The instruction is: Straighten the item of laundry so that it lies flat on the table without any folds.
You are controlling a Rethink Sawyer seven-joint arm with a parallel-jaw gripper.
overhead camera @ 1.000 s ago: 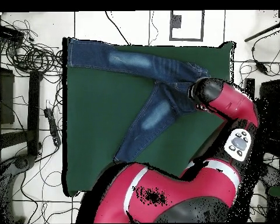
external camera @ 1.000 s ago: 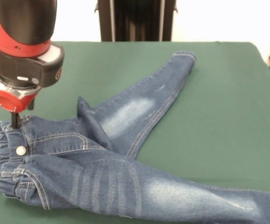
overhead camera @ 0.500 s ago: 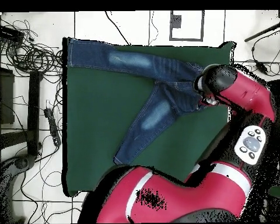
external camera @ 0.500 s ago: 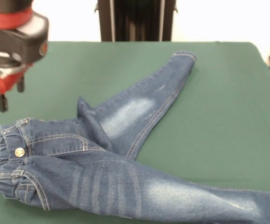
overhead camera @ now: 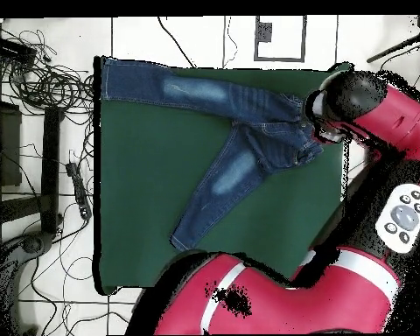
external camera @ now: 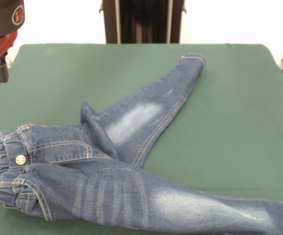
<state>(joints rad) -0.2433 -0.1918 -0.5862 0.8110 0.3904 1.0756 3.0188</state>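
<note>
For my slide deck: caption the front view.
Small blue jeans spread legs apart on green table, crotch fold raised, tool at upper left edge.

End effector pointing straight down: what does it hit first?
End effector would likely meet bare table near its edge, clear of the jeans. Depth is unclear; it may miss the table altogether.

Floor (overhead camera: 196,39): white tiles with dark grout lines. Tangled black cables (overhead camera: 47,83) lie on it at one side of the overhead view. Front view: white wall (external camera: 229,22) behind, with a black upright stand (external camera: 142,21) against it.
</note>
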